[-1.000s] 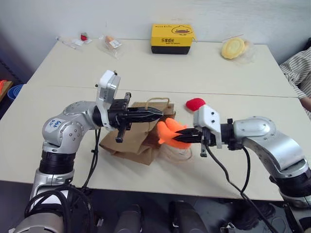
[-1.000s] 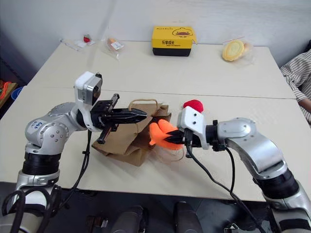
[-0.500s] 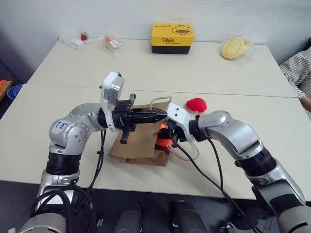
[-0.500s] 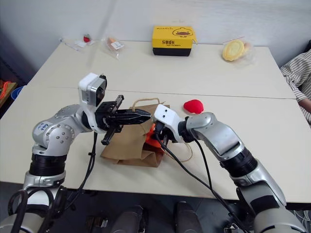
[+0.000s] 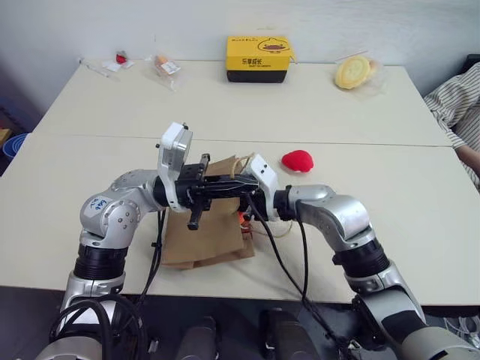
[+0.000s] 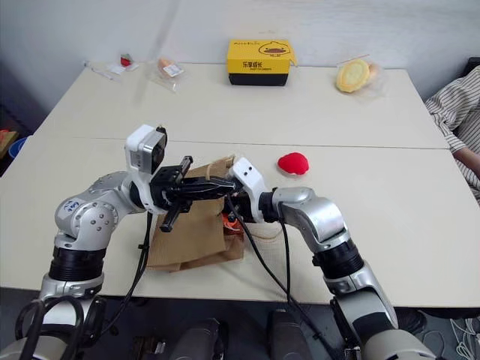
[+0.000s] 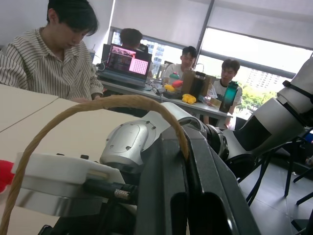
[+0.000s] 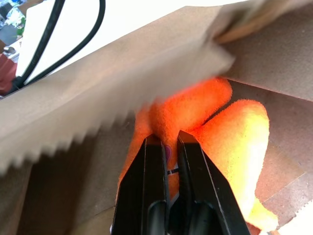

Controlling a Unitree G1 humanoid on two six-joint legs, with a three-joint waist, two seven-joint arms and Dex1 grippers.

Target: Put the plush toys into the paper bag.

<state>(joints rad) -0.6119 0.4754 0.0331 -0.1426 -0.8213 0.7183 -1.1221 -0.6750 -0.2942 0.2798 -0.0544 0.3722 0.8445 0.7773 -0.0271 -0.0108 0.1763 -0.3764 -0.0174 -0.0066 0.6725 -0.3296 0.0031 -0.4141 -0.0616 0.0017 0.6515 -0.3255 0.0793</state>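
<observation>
Orange fuzz bulges on both sides of the right gripper (image 8: 166, 147), whose two black fingers are pinched nearly together on the orange plush toy (image 8: 205, 122) just inside the mouth of the paper bag (image 5: 206, 240). In the right wrist view the bag's serrated top edge crosses close above the toy, with brown paper on both sides of it. The left gripper (image 5: 240, 188) is clamped tight on the bag's twisted paper handle (image 7: 98, 104), holding the mouth up while the rest of the bag slumps on the worktop (image 5: 112, 112).

The pinch takes in only a small tuft of pile. Judging from that, the toy could slide free early, or cling to the fingers and come back out when the arm withdraws. The toy is already inside the bag, so released here it should stay in rather than roll out onto the worktop. The raised handle bears the bag's upper side alone; a tug from the right arm could tear it or collapse the opening. The two grippers are very close, so they could collide.

The red plush toy (image 5: 298, 160) lies on the worktop at about two o'clock from the bag, apart from it and still to be bagged.
</observation>
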